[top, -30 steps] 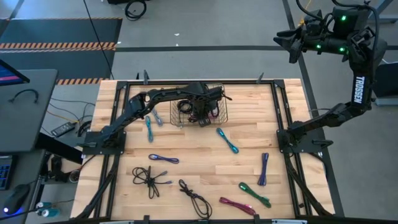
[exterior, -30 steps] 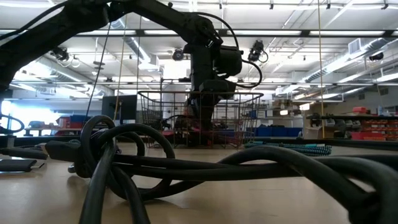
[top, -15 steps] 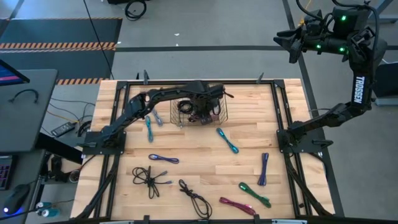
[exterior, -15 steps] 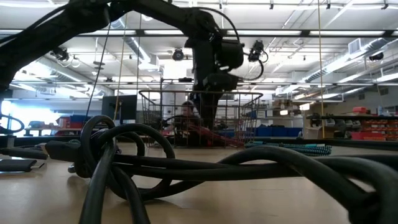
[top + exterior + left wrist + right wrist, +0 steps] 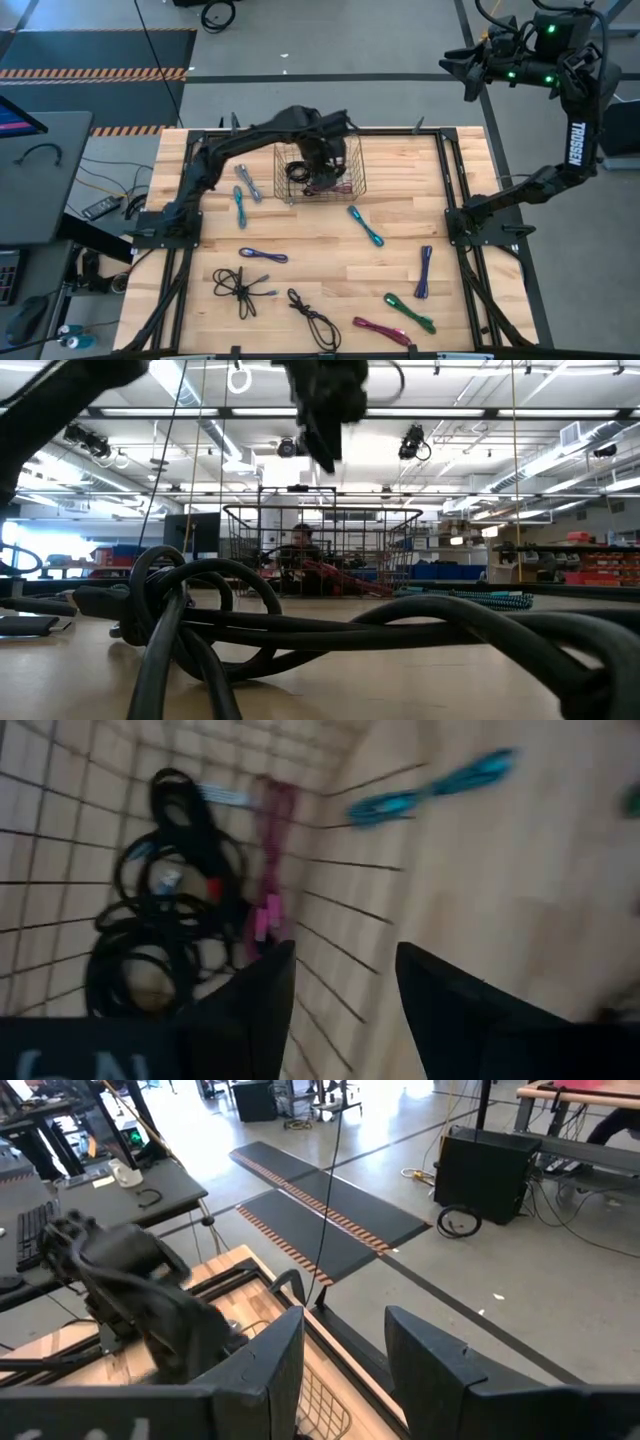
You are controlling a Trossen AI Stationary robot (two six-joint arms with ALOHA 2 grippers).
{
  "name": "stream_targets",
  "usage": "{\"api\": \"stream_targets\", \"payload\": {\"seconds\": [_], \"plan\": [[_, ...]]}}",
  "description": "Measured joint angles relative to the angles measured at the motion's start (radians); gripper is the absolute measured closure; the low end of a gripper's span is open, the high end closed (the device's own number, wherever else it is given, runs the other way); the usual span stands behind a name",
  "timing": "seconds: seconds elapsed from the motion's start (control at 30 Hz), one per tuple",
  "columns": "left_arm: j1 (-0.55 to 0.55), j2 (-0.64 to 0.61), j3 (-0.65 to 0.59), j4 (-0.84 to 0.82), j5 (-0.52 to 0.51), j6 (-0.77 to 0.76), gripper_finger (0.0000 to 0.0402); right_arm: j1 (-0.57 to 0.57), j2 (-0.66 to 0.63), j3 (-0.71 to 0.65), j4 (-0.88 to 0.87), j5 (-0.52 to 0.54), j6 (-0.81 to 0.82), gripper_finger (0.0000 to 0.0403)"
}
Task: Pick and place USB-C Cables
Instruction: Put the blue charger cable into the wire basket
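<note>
My left gripper (image 5: 320, 168) hangs open above the wire basket (image 5: 352, 188), fingers pointing down with nothing between them (image 5: 345, 960). It shows high over the basket (image 5: 400, 550) in the low view (image 5: 327, 455). In the basket lie coiled black cables (image 5: 150, 920) and a magenta cable (image 5: 272, 850). More USB-C cables rest flat on the table: teal (image 5: 366, 226), teal (image 5: 240, 205), silver-blue (image 5: 247, 182), purple (image 5: 263, 256), purple (image 5: 424, 272), green (image 5: 410, 312), magenta (image 5: 380, 330), black (image 5: 240, 288), black (image 5: 315, 318). My right gripper (image 5: 455, 68) waits open, raised beyond the table's far right corner.
Black frame rails (image 5: 440, 170) run along the table's left and right sides and its far edge. A thick black cable bundle (image 5: 200, 620) lies close before the low camera. Bare wood (image 5: 320, 250) lies between the basket and the near cables.
My left gripper has risen straight up out of the basket to well above its rim. The magenta cable that was under it stays lying in the basket. The right arm has kept still.
</note>
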Motion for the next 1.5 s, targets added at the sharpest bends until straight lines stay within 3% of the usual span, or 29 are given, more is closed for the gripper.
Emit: {"api": "stream_targets", "payload": {"seconds": [0.33,0.47,0.6,0.8,1.07,1.17,1.5], "plan": [[-0.086,-0.262,0.000,-0.001,0.021,-0.095,0.0230,0.000,0.045,0.000,-0.014,-0.015,0.000,0.0257],[-0.143,-0.361,0.001,0.002,0.021,-0.152,0.0230,0.000,0.066,0.000,-0.072,-0.071,0.001,0.0259],[-0.206,-0.442,0.001,-0.002,0.021,-0.206,0.0230,0.000,0.073,0.000,-0.253,-0.107,0.000,0.0265],[-0.289,-0.537,0.001,0.001,-0.004,-0.269,0.0230,0.069,0.027,-0.075,-0.250,-0.262,0.089,0.0277],[-0.359,-0.577,0.000,0.001,-0.051,-0.280,0.0230,0.322,-0.026,-0.207,-0.253,-0.192,0.276,0.0281],[-0.368,-0.578,0.000,0.000,-0.051,-0.279,0.0230,0.446,-0.043,-0.291,-0.255,-0.103,0.354,0.0281],[-0.375,-0.577,0.000,0.001,-0.052,-0.219,0.0230,0.813,-0.054,-0.749,-0.188,0.160,0.574,0.0281]]}}
